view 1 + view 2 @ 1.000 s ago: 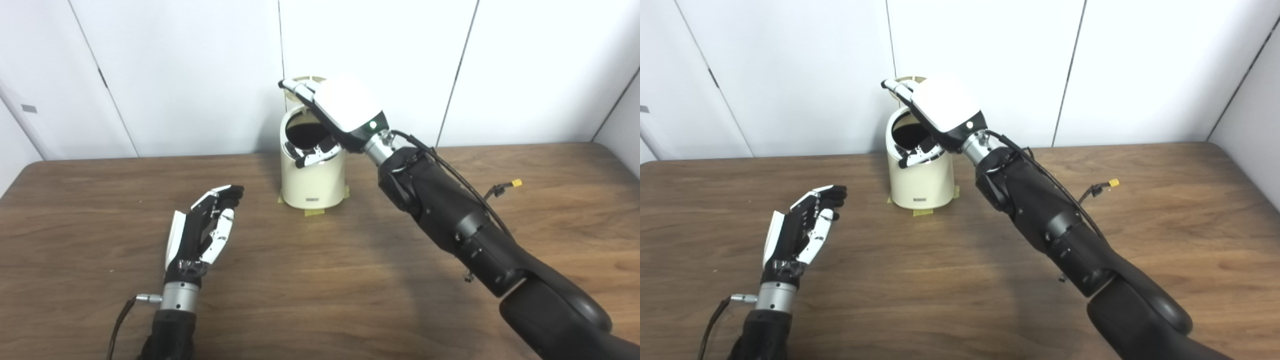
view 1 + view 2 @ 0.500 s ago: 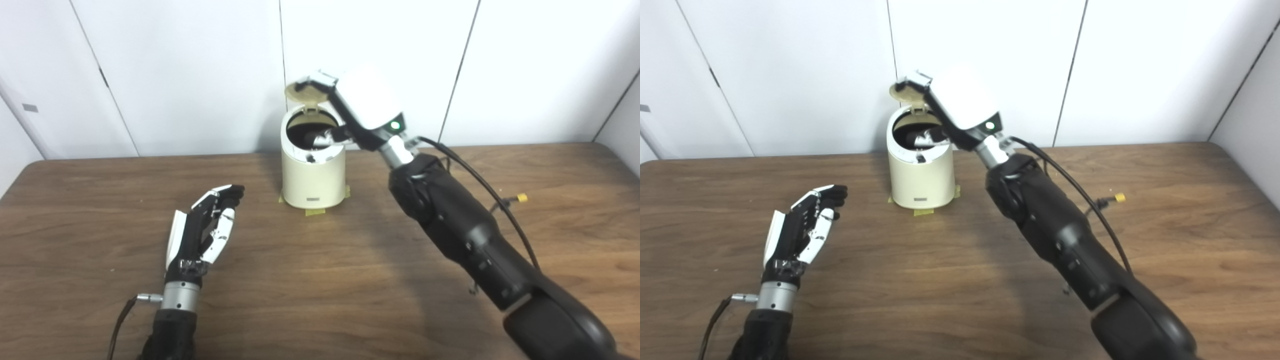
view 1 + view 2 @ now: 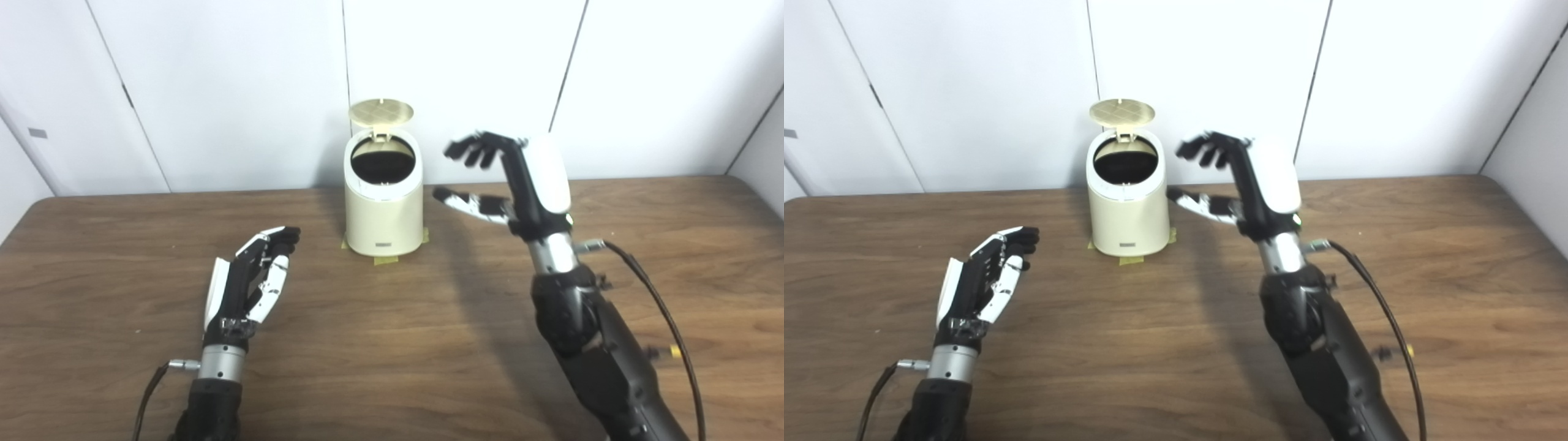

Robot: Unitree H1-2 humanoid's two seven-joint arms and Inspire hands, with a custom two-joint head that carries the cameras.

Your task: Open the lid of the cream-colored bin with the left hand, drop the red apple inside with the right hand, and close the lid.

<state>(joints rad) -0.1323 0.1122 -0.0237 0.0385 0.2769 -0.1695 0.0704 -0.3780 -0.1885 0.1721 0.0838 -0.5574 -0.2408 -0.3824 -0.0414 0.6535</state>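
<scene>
Near the end, judging by the layout. Cream-coloured cylindrical plastic bin (image 3: 383,208) at upper centre of the frame, on the brown wood-grain table (image 3: 392,343), with its round hinged lid (image 3: 380,111) standing upright above the dark mouth: opening done, closing not. No red apple anywhere on the table or in either hand; presumably inside the bin, though the dark interior shows nothing. Right hand (image 3: 511,180) just right of the bin, raised, released, fingers spread and empty, slightly blurred. Left hand (image 3: 251,278) at lower left, well apart from the bin, empty, fingers loosely extended and close together. Left to do: swing the lid down onto the bin.
</scene>
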